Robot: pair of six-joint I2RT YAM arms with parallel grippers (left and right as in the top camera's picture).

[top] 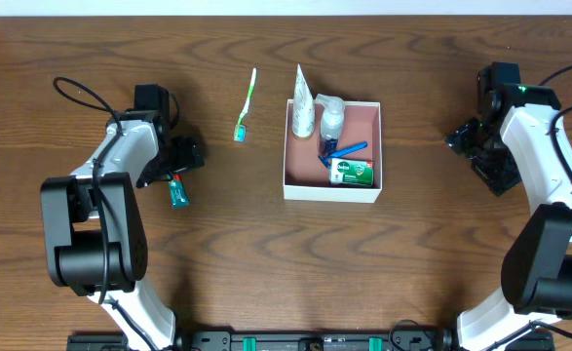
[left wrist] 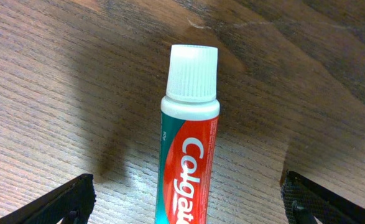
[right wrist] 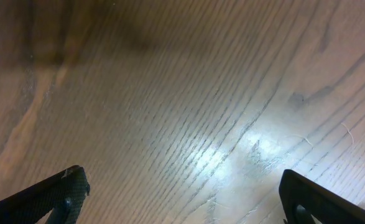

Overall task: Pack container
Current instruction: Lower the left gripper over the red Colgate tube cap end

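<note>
**Figure: packing at mid-stage, overhead and wrist views.** The square, shallow, open-top container with white outer walls and a reddish-brown floor (top: 331, 193) sits on the brown wooden table (top: 266, 263), right of centre, between the two arms and touched by neither. It already holds an upright white tube (top: 302, 102), a clear pump bottle (top: 331, 119), a blue razor (top: 332, 152) and a green-and-white packet (top: 353, 174).

Treat the container as light and thin-walled. It will probably slide or tip if you knock a wall, so lower items in from above rather than pushing them across the rim. If you must steady it, pinch the left wall near the front corner, where the floor beside it looks bare.

Two items still lie outside on the left. One is a green-and-white toothbrush (top: 247, 105), and the other is a small red-and-teal toothpaste tube with a ribbed white cap (left wrist: 188, 124).

The left jaws are spread wide, one on each side of this tube and apart from it. Expect the tube to be light, glossy and soft in the body, so it may slip or squash. Close on it just below the cap, where it looks firmest.

The right jaws are likewise spread, over bare table well to the right of the container, holding nothing.
</note>
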